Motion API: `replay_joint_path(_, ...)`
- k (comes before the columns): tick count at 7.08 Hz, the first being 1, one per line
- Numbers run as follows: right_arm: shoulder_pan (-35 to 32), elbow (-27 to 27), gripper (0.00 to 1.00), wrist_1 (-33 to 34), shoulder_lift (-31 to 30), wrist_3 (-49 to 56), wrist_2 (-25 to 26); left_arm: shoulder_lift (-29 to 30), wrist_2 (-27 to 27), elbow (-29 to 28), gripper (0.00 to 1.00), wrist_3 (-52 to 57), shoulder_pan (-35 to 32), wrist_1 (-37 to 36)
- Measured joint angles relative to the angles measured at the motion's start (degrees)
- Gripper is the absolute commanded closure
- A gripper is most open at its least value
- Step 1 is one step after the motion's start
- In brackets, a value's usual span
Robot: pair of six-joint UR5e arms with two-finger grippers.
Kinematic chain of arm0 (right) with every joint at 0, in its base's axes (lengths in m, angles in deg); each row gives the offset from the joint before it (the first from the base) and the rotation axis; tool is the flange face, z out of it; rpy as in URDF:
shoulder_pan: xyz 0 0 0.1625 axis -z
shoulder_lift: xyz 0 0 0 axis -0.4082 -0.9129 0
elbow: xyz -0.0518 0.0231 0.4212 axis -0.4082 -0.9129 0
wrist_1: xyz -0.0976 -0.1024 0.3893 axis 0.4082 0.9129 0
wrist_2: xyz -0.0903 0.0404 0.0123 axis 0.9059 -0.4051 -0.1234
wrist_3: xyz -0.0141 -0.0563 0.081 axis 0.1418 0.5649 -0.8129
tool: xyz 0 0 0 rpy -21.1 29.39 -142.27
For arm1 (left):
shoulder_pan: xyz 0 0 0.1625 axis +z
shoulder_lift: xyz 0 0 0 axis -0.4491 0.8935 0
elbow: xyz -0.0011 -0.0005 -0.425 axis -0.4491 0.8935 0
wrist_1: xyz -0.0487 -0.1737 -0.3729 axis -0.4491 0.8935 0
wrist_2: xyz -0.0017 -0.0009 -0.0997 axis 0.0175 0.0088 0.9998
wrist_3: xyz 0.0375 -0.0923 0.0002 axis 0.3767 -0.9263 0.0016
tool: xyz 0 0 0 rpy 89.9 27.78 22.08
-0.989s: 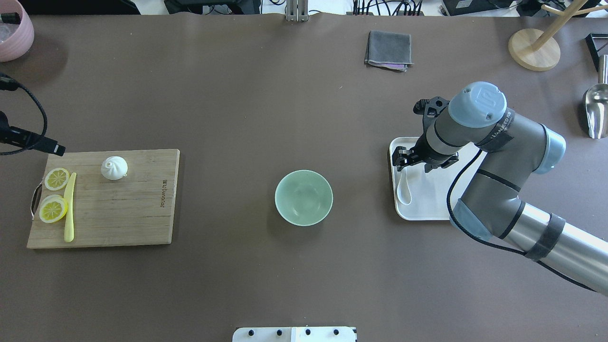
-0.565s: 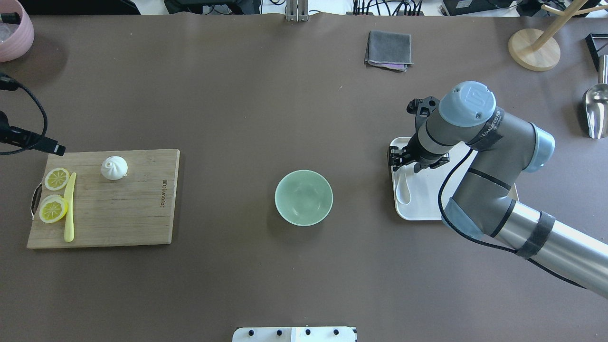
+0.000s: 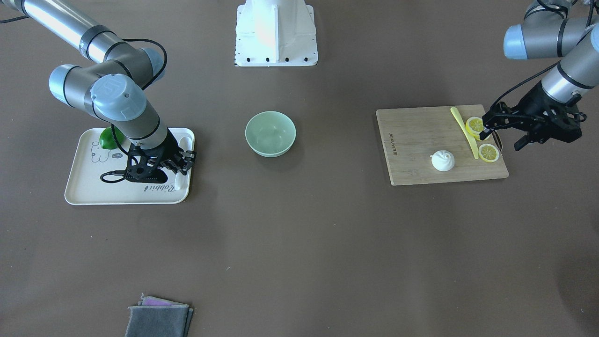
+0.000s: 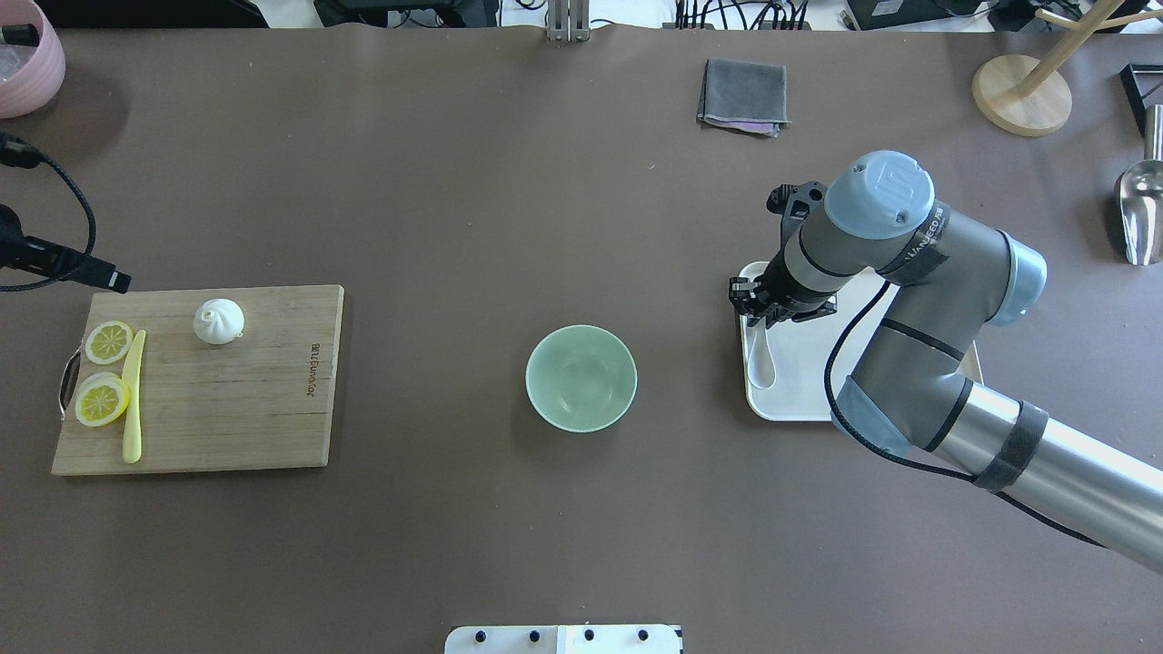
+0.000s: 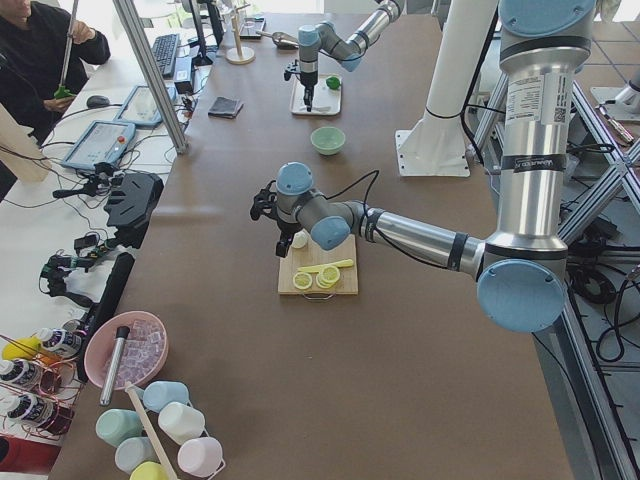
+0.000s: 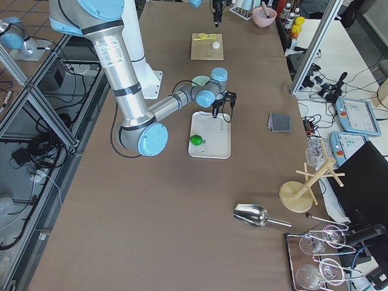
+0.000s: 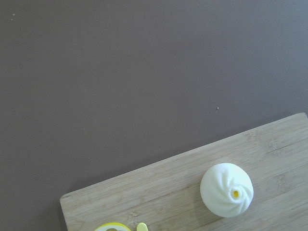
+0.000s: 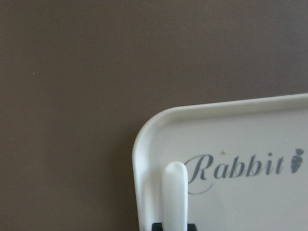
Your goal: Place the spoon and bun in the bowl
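Observation:
The white spoon (image 4: 761, 359) lies along the left edge of the white tray (image 4: 818, 386), scoop toward me. My right gripper (image 4: 761, 307) is low over its handle. In the right wrist view, dark fingertips (image 8: 192, 226) show on both sides of the handle (image 8: 174, 195), so it looks shut on it. The white bun (image 4: 218, 322) sits on the wooden board (image 4: 227, 409), also in the left wrist view (image 7: 226, 189). My left gripper (image 3: 500, 135) is open and empty, above the board's outer edge near the lemon slices. The mint-green bowl (image 4: 581, 378) stands empty at mid-table.
A green lime (image 3: 108, 138) lies on the tray under my right arm. Two lemon slices (image 4: 102, 400) and a yellow knife (image 4: 134, 395) lie on the board. A grey cloth (image 4: 743, 95), a wooden stand (image 4: 1022, 95) and a metal scoop (image 4: 1140, 204) are at the far side.
My right gripper has moved left to the tray's far left corner. The spoon and the tray have shifted slightly left. The left arm has barely moved.

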Motion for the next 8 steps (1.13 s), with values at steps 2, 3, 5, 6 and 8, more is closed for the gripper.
replay_joint_path(2,-3.4,2.3,1.00,0.5,0.2,-0.1,-4.5,0.9,-0.1,0.1,0.03,-1.6,0.5,0.0)
replay_joint_path(3,-5.0,3.4,1.00,0.6,0.7,-0.2,-6.9,1.1,-1.1,0.1,0.03,-3.2,2.1,0.5)
replay_joint_path(5,-5.2,3.5,1.00,0.7,3.3,-1.7,-8.0,1.3,-8.0,-0.4,0.03,-7.2,8.6,2.6)
replay_joint_path(6,-4.3,3.1,1.00,0.7,5.0,-3.4,-7.7,2.2,-11.5,-2.0,0.05,-8.5,11.6,3.6)
replay_joint_path(8,-2.7,2.8,1.00,0.7,7.8,-6.2,-7.2,5.2,-14.4,-7.7,0.74,-9.2,14.0,6.8)
